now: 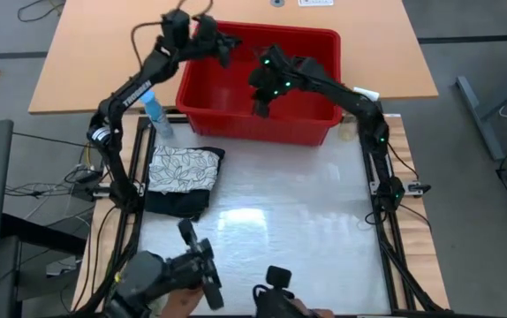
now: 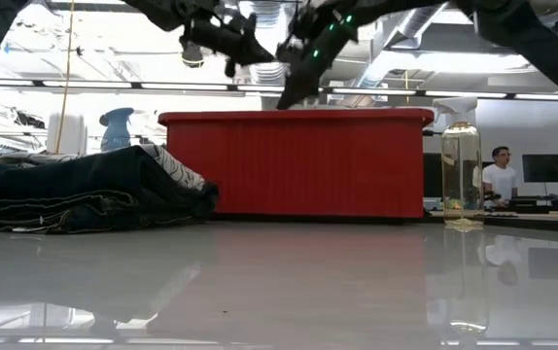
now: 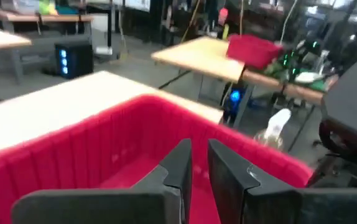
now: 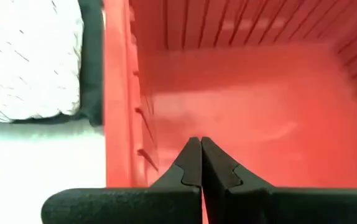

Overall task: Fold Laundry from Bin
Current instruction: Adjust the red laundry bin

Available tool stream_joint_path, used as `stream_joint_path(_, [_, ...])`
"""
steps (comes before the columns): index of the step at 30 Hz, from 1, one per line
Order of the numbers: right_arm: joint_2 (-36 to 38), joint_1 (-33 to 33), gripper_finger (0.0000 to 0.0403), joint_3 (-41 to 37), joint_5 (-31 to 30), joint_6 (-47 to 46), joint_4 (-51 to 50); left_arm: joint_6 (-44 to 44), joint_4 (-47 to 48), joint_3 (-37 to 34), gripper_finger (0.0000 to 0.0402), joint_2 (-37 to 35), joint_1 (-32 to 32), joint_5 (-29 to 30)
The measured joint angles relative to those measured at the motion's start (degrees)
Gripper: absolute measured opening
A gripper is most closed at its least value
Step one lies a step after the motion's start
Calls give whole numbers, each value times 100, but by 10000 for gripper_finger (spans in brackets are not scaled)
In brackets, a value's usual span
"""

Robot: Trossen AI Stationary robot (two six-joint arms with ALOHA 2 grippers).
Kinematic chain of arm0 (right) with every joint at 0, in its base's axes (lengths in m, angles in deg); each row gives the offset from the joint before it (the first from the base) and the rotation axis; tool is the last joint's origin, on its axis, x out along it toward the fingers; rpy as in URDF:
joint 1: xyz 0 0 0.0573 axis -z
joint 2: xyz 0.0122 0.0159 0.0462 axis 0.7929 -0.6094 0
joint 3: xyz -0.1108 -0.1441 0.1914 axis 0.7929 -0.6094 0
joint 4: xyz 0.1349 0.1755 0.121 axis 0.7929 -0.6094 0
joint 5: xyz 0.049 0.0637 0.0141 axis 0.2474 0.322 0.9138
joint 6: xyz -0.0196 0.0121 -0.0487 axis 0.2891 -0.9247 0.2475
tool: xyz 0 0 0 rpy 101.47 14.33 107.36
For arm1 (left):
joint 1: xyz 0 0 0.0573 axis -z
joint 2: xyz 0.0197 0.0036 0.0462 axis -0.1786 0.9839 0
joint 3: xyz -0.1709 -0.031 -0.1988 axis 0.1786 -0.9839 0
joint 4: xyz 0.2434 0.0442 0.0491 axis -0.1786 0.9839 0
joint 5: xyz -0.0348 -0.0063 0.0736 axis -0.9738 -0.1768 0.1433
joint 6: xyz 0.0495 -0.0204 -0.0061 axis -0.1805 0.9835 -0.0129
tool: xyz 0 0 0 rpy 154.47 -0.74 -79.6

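- The laundry (image 1: 181,177), leaf-print cloth atop dark trousers, lies stacked on the worktop (image 1: 271,230) at 9 o'clock.
- The left end effector (image 1: 223,44) hovers over the bin (image 1: 258,119) rim at 11 o'clock, fingers slightly parted, gripping nothing.
- The right end effector (image 1: 261,108) points into the bin at 12 o'clock, closed and empty.

Pretty standard lab: glossy white counter (image 1: 271,212), wooden desk (image 1: 77,62) behind at 12 o'clock, grey floor (image 1: 483,35), bright ceiling strip lights (image 2: 94,86), person (image 2: 498,180) seated far back.

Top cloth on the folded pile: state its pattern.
White top cloth with a grey leaf print, clearest in the high view.
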Motion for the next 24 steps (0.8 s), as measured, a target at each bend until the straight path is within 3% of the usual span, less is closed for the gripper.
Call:
stream_joint_path(5, [564, 51, 22, 0, -315, 121, 4, 237, 112, 299, 41, 3, -212, 351])
stream_joint_path(14, [1422, 278, 35, 4, -613, -75, -77, -781, 959, 283, 41, 23, -108, 988])
stream_joint_path(21, [1815, 448, 31, 4, -626, -210, -78, -1064, 1237, 279, 41, 21, 28, 1002])
stream_joint_path(24, [1962, 459, 30, 1, -599, -218, -266, -1064, 1180, 280, 41, 21, 42, 665])
